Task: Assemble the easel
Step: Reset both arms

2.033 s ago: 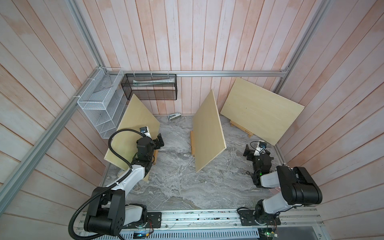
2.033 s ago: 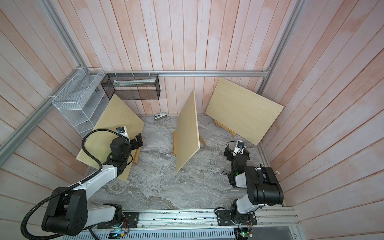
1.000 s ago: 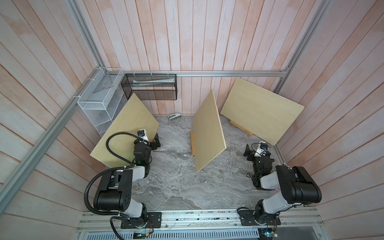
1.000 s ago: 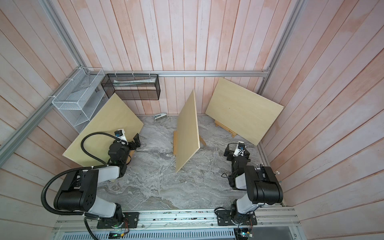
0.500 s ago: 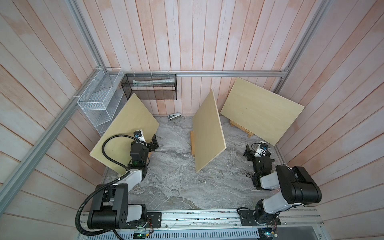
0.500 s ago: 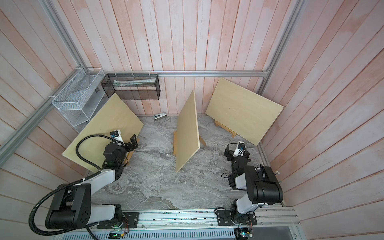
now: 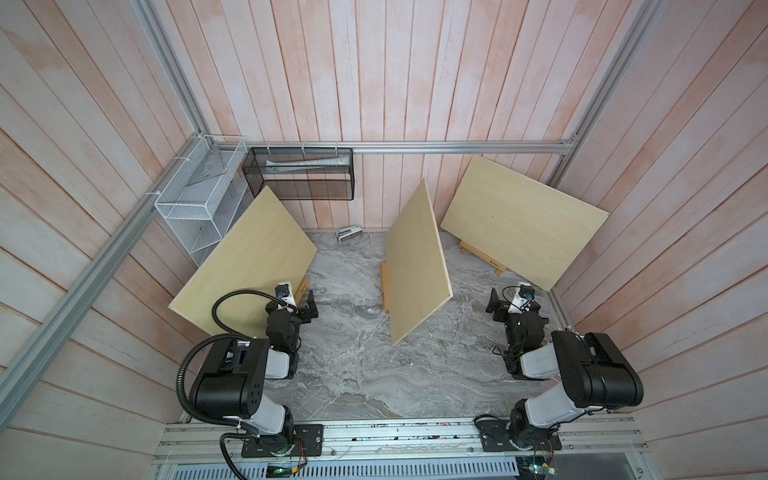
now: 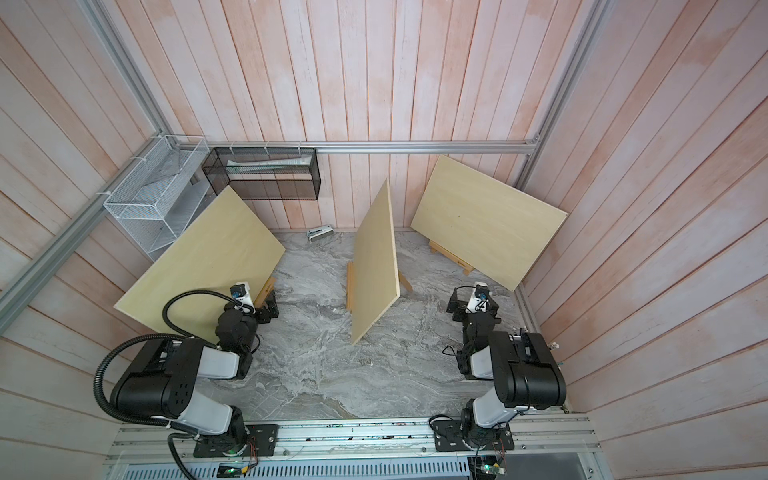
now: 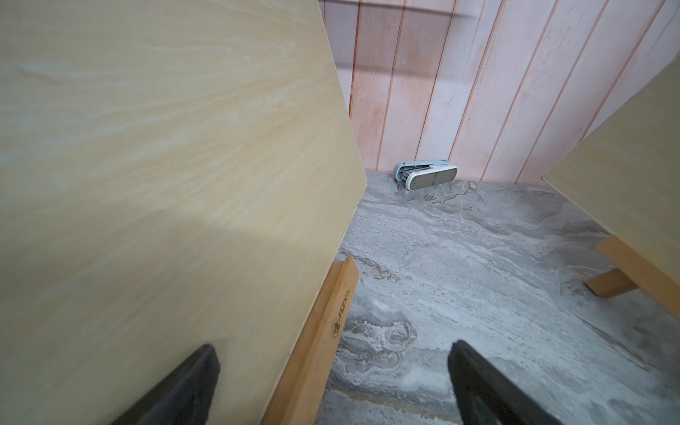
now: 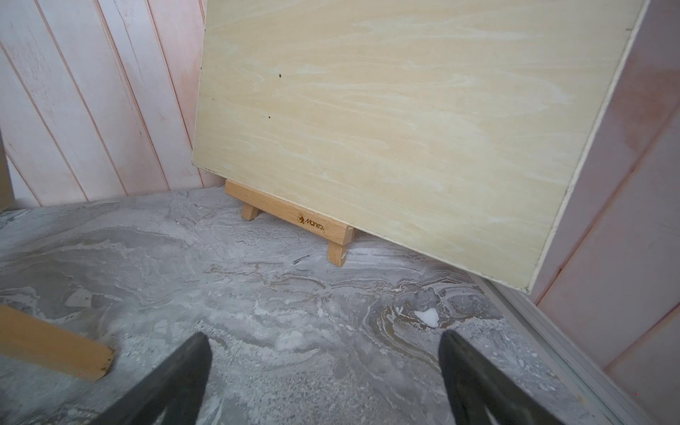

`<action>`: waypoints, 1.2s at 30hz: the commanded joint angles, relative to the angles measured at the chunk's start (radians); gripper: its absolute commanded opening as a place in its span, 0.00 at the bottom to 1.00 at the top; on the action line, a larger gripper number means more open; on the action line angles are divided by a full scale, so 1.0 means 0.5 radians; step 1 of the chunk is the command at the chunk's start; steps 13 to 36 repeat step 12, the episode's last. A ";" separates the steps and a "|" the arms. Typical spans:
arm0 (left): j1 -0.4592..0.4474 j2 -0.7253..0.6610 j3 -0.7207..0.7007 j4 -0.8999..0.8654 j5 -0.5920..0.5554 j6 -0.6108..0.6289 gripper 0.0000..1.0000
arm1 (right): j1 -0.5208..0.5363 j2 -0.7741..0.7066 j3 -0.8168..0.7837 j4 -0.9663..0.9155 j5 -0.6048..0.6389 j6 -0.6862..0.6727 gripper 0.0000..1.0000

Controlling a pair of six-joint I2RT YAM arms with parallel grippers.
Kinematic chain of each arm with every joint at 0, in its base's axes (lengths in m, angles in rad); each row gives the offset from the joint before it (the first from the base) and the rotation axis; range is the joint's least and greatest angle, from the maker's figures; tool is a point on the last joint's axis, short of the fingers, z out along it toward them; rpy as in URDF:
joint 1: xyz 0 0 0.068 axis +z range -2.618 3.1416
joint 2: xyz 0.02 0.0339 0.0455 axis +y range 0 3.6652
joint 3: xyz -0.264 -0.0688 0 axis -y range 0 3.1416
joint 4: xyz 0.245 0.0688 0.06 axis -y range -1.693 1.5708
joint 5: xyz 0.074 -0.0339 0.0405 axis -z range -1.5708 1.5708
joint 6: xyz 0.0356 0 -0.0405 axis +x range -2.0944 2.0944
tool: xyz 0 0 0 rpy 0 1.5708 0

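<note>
Whereas two seconds ago the left tool (image 7: 305,309) stood at the lower edge of the left board (image 7: 245,266), we now find it drawn back, spread wide and holding nothing. Both top views show that board lying further back toward the left wall, its lower edge on the left easel (image 7: 302,286). The middle board (image 7: 417,266) and right board (image 7: 523,226) stand unchanged. The right tool (image 7: 515,305) hangs spread and empty near the right board. We judge the task at or near its end.

From the left wrist we gain what the top views lack: the board's edge seated behind the easel's ledge (image 9: 323,331), and the stapler (image 9: 425,176) seen plainly against the back wall.

From the right wrist we see the right easel (image 10: 290,217) with both front feet on the surface (image 10: 257,294), its board reaching well past the ledge toward the side wall.
</note>
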 commanded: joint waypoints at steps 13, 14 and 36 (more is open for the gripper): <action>0.038 0.036 0.055 0.070 -0.008 0.056 1.00 | -0.040 0.017 0.048 -0.004 -0.154 -0.028 0.98; 0.038 0.036 0.055 0.070 -0.008 0.056 1.00 | -0.040 0.017 0.048 -0.004 -0.154 -0.028 0.98; 0.038 0.036 0.055 0.070 -0.008 0.056 1.00 | -0.040 0.017 0.048 -0.004 -0.154 -0.028 0.98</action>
